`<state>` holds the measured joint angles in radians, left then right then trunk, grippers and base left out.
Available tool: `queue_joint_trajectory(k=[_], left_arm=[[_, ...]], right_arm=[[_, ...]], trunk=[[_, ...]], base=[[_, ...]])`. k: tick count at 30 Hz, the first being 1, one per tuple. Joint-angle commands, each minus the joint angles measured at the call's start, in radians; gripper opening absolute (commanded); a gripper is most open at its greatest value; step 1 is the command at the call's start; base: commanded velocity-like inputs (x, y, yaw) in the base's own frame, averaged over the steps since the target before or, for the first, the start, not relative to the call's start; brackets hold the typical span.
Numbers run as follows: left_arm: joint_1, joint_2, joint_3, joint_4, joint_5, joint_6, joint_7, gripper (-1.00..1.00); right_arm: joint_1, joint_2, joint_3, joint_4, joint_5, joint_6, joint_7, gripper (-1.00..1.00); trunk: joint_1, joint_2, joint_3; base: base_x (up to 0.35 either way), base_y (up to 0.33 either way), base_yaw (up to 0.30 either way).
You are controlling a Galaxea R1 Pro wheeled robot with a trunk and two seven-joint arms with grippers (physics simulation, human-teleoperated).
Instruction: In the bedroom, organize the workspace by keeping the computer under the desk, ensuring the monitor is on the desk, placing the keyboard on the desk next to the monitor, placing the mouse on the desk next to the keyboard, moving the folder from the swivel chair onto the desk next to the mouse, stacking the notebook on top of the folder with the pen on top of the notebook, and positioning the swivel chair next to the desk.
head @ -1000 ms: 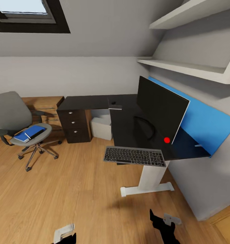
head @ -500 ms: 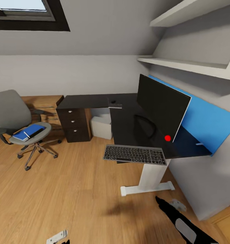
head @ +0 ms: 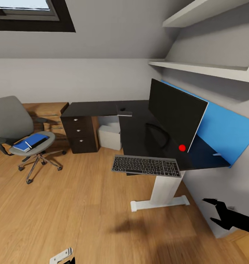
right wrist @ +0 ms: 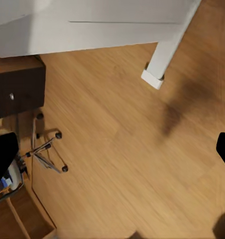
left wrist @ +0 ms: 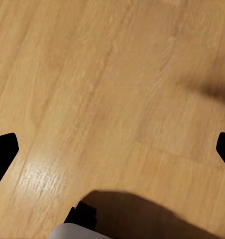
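The black desk carries the wide monitor, and the keyboard overhangs its front edge. Near the desk's inner corner lie the small dark mouse and the flat grey notebook. The pale computer stands under the desk. At the left, the swivel chair holds the blue folder. I cannot make out the pen. My right gripper hangs open by the wall, right of the desk leg. My left gripper is open over bare floor.
A black drawer unit stands under the desk's left end, with a wooden shelf unit behind the chair. White wall shelves and a blue panel line the right wall. The desk's white leg rests on wooden floor.
My right arm has swung from the picture's bottom middle out to the right and risen beside the wall. My left arm has sunk lower at the bottom edge. The desk's things stay put.
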<state>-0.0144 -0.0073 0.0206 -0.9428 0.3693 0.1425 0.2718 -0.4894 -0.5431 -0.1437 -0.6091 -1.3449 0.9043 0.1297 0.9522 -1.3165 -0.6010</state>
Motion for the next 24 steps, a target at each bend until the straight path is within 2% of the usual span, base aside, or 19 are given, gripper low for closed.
queue_joint_trajectory(k=[1,7,12,16,20,23,24], left_arm=[[0.000,-0.001,0.001,-0.002,0.007,0.005,0.003,1.00],[-0.001,-0.002,0.000,0.002,0.005,0.004,0.002,1.00],[-0.001,-0.001,-0.001,0.024,0.002,0.001,0.001,1.00],[-0.001,-0.002,-0.006,0.048,-0.006,-0.019,0.000,1.00],[-0.001,-0.004,-0.020,0.059,-0.039,-0.057,0.000,1.00],[0.000,-0.006,-0.026,0.062,-0.050,-0.066,0.000,1.00],[-0.001,-0.006,-0.030,0.066,-0.055,-0.069,0.000,1.00]], right_arm=[[-0.001,-0.002,-0.006,-0.001,0.012,0.005,0.009,1.00],[-0.001,-0.009,-0.007,-0.009,0.017,-0.077,0.018,1.00],[-0.001,-0.009,0.001,-0.010,0.031,-0.104,0.037,1.00],[-0.001,-0.009,0.005,-0.010,0.054,-0.111,0.076,1.00],[-0.001,-0.010,0.006,-0.009,0.111,-0.113,0.168,1.00],[0.000,-0.011,0.006,-0.008,0.150,-0.115,0.229,1.00],[0.000,-0.012,0.006,-0.006,0.177,-0.119,0.269,1.00]], trunk=[[0.000,-0.001,-0.001],[0.000,-0.001,-0.001],[0.000,-0.001,-0.001],[0.000,-0.001,-0.001],[0.000,-0.001,-0.001],[0.000,-0.001,-0.001],[0.000,-0.001,-0.001]], base=[[0.000,0.000,0.000],[0.000,0.000,0.000],[0.000,0.000,0.000],[0.000,0.000,0.000],[0.000,-0.013,0.000],[0.000,-0.041,0.000],[0.000,-0.025,0.000]])
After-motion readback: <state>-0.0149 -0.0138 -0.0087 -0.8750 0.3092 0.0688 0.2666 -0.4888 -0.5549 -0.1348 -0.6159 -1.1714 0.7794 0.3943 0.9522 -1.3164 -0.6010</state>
